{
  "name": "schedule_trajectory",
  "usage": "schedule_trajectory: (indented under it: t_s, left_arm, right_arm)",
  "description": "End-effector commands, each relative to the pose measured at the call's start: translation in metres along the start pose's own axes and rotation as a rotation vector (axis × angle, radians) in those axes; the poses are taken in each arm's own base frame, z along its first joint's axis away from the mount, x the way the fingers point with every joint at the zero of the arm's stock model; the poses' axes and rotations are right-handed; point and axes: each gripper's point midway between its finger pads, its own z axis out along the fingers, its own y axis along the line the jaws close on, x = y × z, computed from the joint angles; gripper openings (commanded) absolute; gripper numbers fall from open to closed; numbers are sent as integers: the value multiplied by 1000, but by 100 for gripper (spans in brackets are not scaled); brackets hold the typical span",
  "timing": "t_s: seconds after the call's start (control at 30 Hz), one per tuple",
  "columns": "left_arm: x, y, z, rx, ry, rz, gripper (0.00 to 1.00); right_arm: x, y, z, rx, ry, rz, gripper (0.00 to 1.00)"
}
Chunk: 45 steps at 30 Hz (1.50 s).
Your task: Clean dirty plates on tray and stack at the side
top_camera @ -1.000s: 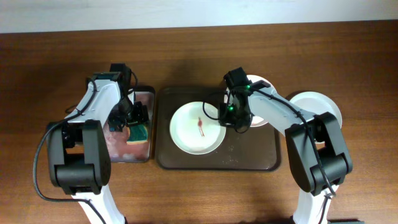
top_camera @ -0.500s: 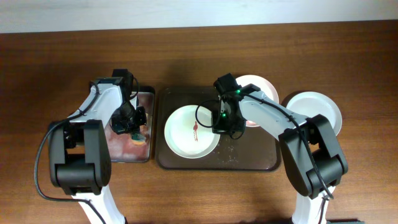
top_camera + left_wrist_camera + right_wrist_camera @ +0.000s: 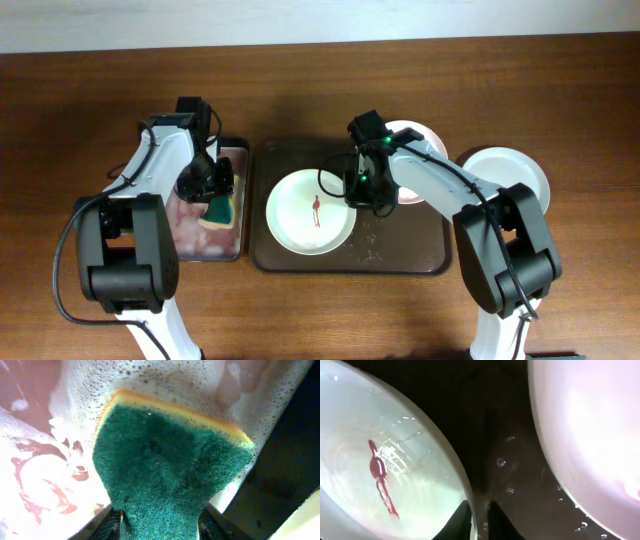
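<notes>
A pale mint plate [image 3: 312, 210] with a red smear lies on the left half of the dark brown tray [image 3: 400, 245]. My right gripper [image 3: 362, 195] is part open at its right rim; the right wrist view shows the fingers [image 3: 480, 520] on either side of the rim and the smear on the plate [image 3: 380, 475]. A pinkish-white plate [image 3: 413, 130] lies on the tray's upper right, partly under my right arm, and also shows in the right wrist view [image 3: 590, 435]. A cream-white plate [image 3: 510, 175] lies on the table right of the tray. My left gripper [image 3: 210, 190] is closing on a green-and-yellow sponge [image 3: 165, 470].
The sponge [image 3: 220, 210] lies in a small black tray [image 3: 190, 235] with a pinkish, foamy inside [image 3: 40, 470], left of the brown tray. Water drops lie on the brown tray's floor [image 3: 505, 450]. Bare wood table lies all around.
My right gripper has slid the mint plate a little to the left on the tray. My left gripper has shifted over the small tray, and the sponge's green face now shows.
</notes>
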Motion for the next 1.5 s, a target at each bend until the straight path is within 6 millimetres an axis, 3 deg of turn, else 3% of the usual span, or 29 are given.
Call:
schedule_trajectory:
  t_s: [0.0, 0.07, 0.13, 0.23, 0.27, 0.33, 0.5, 0.6, 0.7, 0.77, 0.8, 0.87, 1.07, 1.17, 1.23, 1.47]
  left_arm:
    - [-6, 1, -13, -6, -35, 3, 23]
    - [-2, 2, -12, -9, -21, 2, 24]
    - [3, 3, -7, -13, -5, 1, 32]
    - [8, 4, -1, -15, 9, 1, 30]
    - [10, 5, 0, -16, 14, 0, 25]
    - [11, 5, 1, -16, 17, 0, 2]
    - [18, 6, -2, -21, 40, -1, 0]
    - [11, 4, -22, -9, -25, 2, 0]
    - [-1, -1, -67, 23, -178, 9, 0]
    - [-6, -3, -86, 36, -247, 12, 0]
    - [-8, -3, -90, 40, -267, 13, 0]
    - [-18, -5, -97, 48, -322, 15, 0]
    - [-52, 15, -120, -87, -506, -13, 0]
    - [-53, 25, -137, -189, -565, -22, 0]
    - [-51, 28, -152, -318, -615, -14, 0]
    - [-41, 4, -153, -383, -619, 64, 0]
  right_arm:
    - [-6, 0, -10, 10, -26, -12, 9]
    - [-3, 0, -10, 15, -15, -11, 8]
    - [0, -2, -9, 20, -2, -8, 8]
    - [5, -6, -3, 29, 18, -3, 9]
    - [6, -7, -1, 30, 21, -2, 9]
    - [6, -7, -1, 30, 20, -2, 8]
    - [8, -8, 0, 33, 28, -1, 9]
    - [10, -9, 2, 35, 32, 0, 8]
    - [12, -11, 5, 37, 37, 2, 4]
    - [12, -11, 5, 37, 37, 2, 5]
    - [12, -11, 5, 37, 37, 2, 5]
    - [12, -11, 5, 37, 37, 2, 18]
    - [10, -10, 5, 33, 27, 0, 17]
    - [10, -10, 5, 33, 27, -1, 5]
    - [9, -9, 5, 31, 24, -1, 4]
    - [9, -9, 5, 31, 24, -2, 4]
